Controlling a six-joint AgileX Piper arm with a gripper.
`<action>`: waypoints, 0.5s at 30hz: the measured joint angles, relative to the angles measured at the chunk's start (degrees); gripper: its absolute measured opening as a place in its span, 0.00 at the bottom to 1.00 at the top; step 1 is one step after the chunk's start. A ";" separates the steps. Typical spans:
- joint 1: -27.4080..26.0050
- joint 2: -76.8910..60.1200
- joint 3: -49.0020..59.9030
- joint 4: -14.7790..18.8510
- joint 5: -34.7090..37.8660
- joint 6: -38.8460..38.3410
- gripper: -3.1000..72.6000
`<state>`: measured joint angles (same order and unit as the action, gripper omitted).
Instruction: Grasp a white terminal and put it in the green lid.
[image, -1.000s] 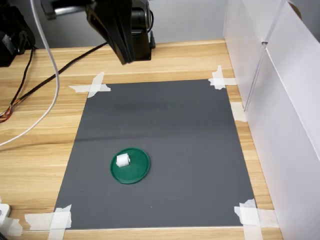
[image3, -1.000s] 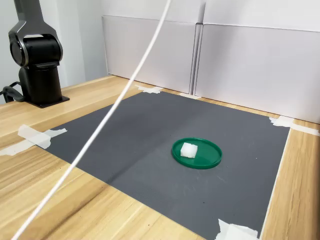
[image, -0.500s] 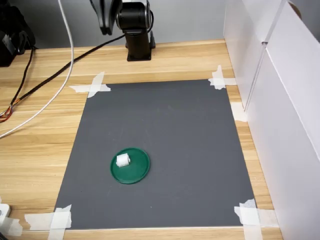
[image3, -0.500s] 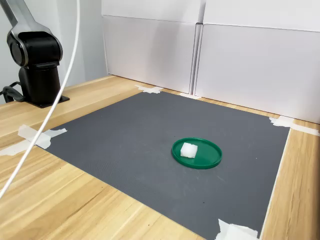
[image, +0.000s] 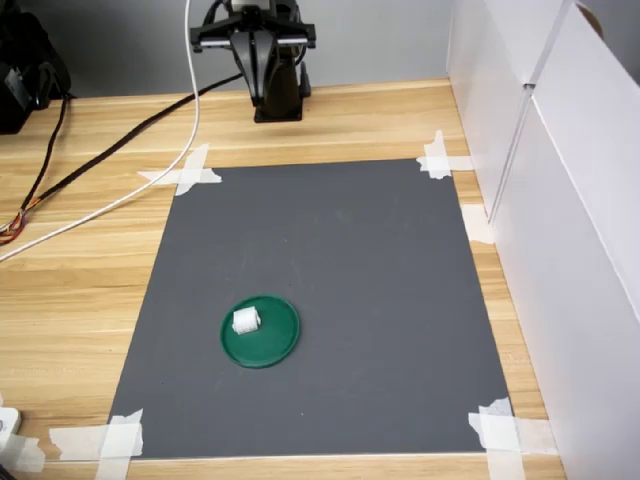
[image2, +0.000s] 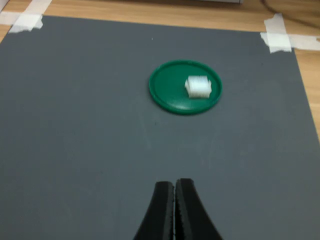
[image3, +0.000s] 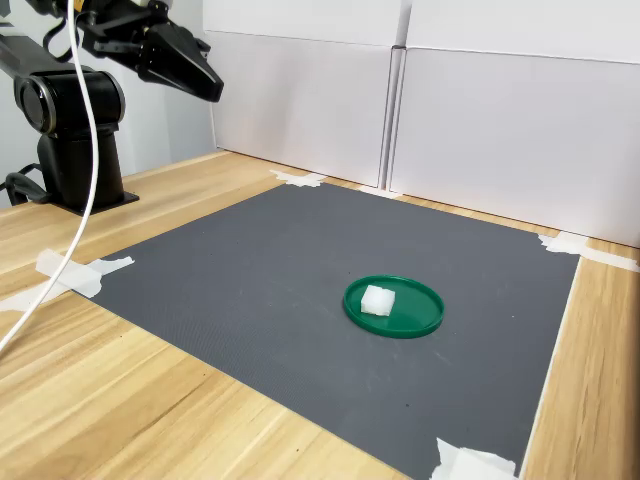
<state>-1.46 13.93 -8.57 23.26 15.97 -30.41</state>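
The white terminal (image: 245, 321) is seen lying inside the green lid (image: 274, 345), off-centre and near the rim, on the side toward the first exterior view's left. The lid rests flat on the dark mat (image: 330, 250) that is taped to the wooden counter (image: 70, 300). The claw (image2: 174, 192) is held high and well apart from the lid, back near the arm's base (image3: 70, 150); in the wrist view its two black fingers are pressed together with nothing between them.

Judged from this, little is left to be done, and the main risk lies in any further motion. If the claw were brought down over the lid again, the light terminal could be nudged over the low rim, or the lid itself could be pushed across the mat. The white cable (image: 190, 70) hanging beside the arm could also be dragged over the mat as the arm swings, though its slack cannot be judged well.

The closed fingers are shown most plainly in the wrist view. In the first exterior view the claw is seen end-on and small, so the gap is perhaps not readable there. The claw's height above the counter is given only by the second exterior view.
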 joint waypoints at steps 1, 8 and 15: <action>0.00 -1.65 1.13 0.00 0.00 0.00 0.02; 0.00 -10.14 5.35 0.00 0.28 0.03 0.02; 0.00 -13.54 5.88 0.00 0.49 0.03 0.02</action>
<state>-1.46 0.38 -2.69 23.26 16.47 -30.38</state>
